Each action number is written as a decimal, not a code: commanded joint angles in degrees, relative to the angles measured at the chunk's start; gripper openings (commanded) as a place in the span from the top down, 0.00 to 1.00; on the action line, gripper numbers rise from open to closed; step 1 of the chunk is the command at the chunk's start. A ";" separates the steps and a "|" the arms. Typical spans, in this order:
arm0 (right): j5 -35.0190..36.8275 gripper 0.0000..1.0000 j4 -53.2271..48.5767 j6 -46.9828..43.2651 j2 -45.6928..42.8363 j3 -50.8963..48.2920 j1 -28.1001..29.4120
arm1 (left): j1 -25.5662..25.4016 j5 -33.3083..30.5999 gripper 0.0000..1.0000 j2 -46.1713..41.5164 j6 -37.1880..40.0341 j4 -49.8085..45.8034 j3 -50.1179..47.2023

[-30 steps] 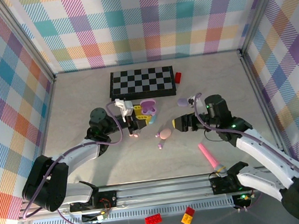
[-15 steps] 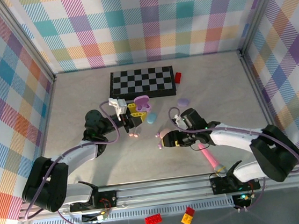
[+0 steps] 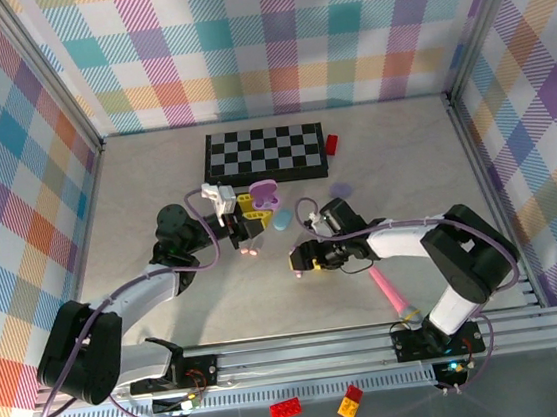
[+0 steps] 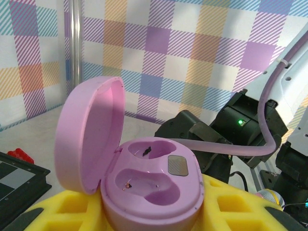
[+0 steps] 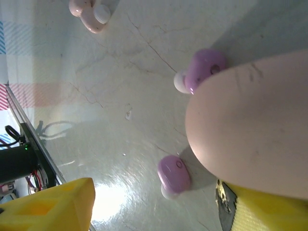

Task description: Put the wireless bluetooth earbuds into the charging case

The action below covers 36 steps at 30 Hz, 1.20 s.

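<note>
Left gripper: The left gripper (image 4: pixel 149 214) was clamped on the lilac charging case (image 4: pixel 154 187), which sat between its yellow pads with the open side up.
Case: The lid was flipped back. Both little holes inside looked empty, apart from a tiny dark speck in one.
Right gripper: The right gripper (image 5: pixel 156 207) was down low over the table (image 5: pixel 110 96). Its jaws were apart and pinched nothing. A pink oval case (image 5: pixel 250 130) rested against one yellow pad, and the other pad was well away from it.
Earbuds: One lilac earbud (image 5: pixel 204 70) lay on the table right beside the pink oval case. A second lilac earbud (image 5: pixel 173 175) lay between the jaws, close to that same case. The pink earbuds (image 5: pixel 89 14) lay farther off on the table.
Done: The charging case was open and held ready.
Left to do: No bud was in the case yet, so I think almost all the job was left. The lilac buds had to be picked up and put into the holes.
Tricky bit: The buds were very small, and the pink oval case sat right next to them, so I think it could get in the way.
</note>
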 commanded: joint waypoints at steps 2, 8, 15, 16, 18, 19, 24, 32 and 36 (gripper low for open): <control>-2.85 0.36 2.53 -2.18 2.11 2.23 0.56 | 0.53 0.93 0.63 -2.51 2.74 -2.17 0.24; -3.24 0.40 1.98 -2.72 3.81 2.89 1.37 | 0.53 0.95 0.63 -2.40 3.00 -2.28 0.24; -3.04 0.46 1.00 -3.18 3.89 2.98 2.43 | 0.53 1.19 0.63 -1.92 3.18 -2.25 0.59; -3.00 0.46 0.92 -3.15 3.72 2.89 2.48 | 0.53 1.26 0.63 -1.91 3.12 -2.20 0.51; -3.05 0.48 0.73 -3.24 3.38 2.83 2.54 | 0.53 1.29 0.63 -1.78 3.10 -2.11 0.48; -3.07 0.50 0.64 -3.33 3.36 2.80 2.57 | 0.53 1.28 0.63 -1.81 3.09 -2.11 0.50; -3.16 0.55 0.59 -3.38 3.84 2.92 2.74 | 0.53 1.29 0.63 -1.74 3.10 -2.11 0.50; -3.13 0.57 0.29 -3.36 4.43 2.83 3.17 | 0.53 1.42 0.63 -1.74 3.18 -1.99 0.42; -3.12 0.59 0.02 -3.35 4.39 2.75 3.36 | 0.53 1.46 0.63 -1.74 3.22 -1.92 0.33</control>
